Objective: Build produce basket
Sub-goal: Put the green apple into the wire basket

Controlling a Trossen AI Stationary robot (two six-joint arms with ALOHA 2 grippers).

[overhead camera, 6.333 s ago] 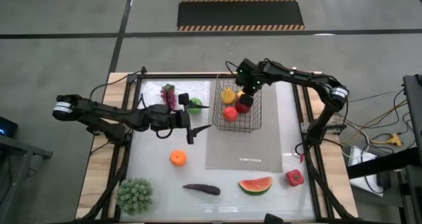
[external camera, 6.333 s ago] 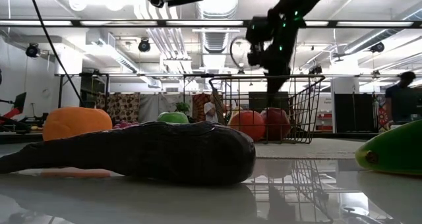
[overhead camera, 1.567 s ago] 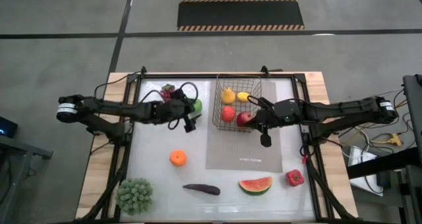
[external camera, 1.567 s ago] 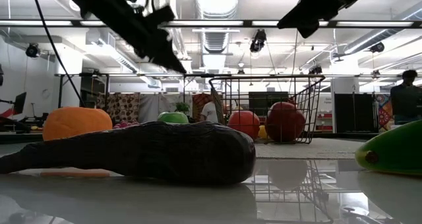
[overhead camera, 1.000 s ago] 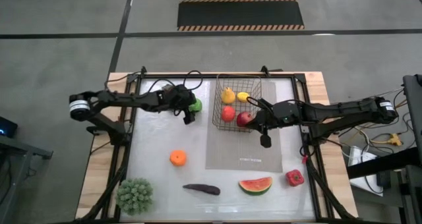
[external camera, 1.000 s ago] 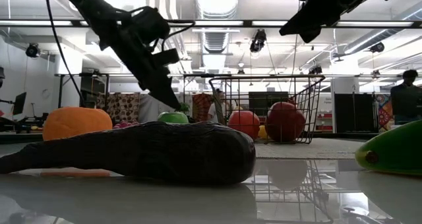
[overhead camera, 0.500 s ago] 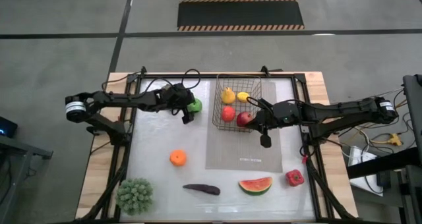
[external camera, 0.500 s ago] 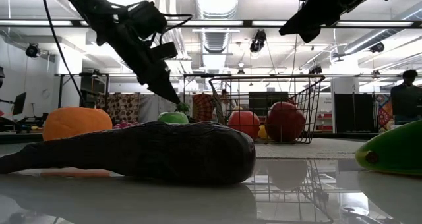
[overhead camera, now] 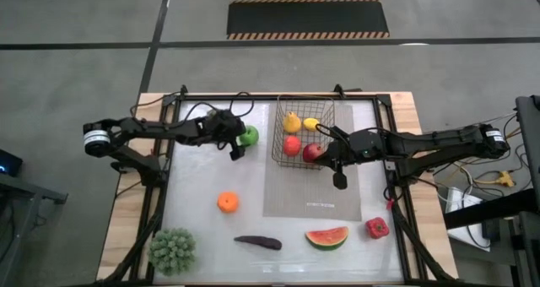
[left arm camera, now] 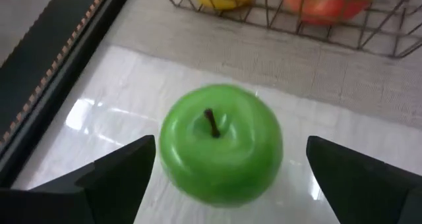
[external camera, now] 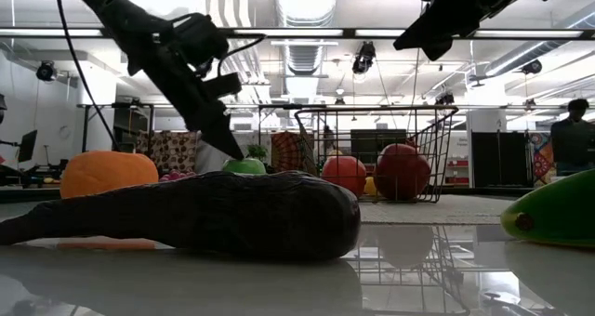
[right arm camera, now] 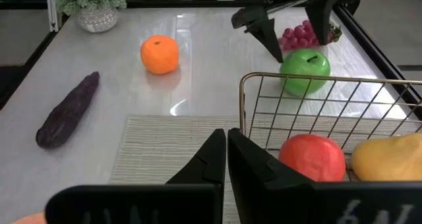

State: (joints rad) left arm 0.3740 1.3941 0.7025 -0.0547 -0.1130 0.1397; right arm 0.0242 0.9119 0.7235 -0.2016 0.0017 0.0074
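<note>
Green apple (overhead camera: 250,134) is what your left pincer (overhead camera: 236,145) hangs over from above, near the far left of the white tabletop (overhead camera: 202,236), just left of the black wire basket (overhead camera: 325,156); the basket sits at the far end of the grey mat (overhead camera: 312,194) and holds a yellow pear (overhead camera: 292,121), a small yellow fruit (overhead camera: 311,123) and two red apples (overhead camera: 293,145). Your right pincer (overhead camera: 339,181) hovers over the mat just beside the basket's near right corner. An orange (overhead camera: 227,203), a dark eggplant (overhead camera: 258,242), a watermelon slice (overhead camera: 326,236), a red pepper (overhead camera: 376,228) and a potted green plant (overhead camera: 172,251) lie loose on the tabletop, and purple grapes (overhead camera: 218,116) sit behind the left arm. At table height you see the left pincer (external camera: 216,135) slanting down beside the green apple (external camera: 244,166), with the eggplant (external camera: 200,215) large in front. Your left wrist view shows the apple (left arm camera: 221,143) between the two widely spread fingers (left arm camera: 119,174), untouched. Your right wrist view shows its fingers (right arm camera: 212,159) pressed together, holding nothing, with the basket's rim (right arm camera: 330,79) just ahead.
</note>
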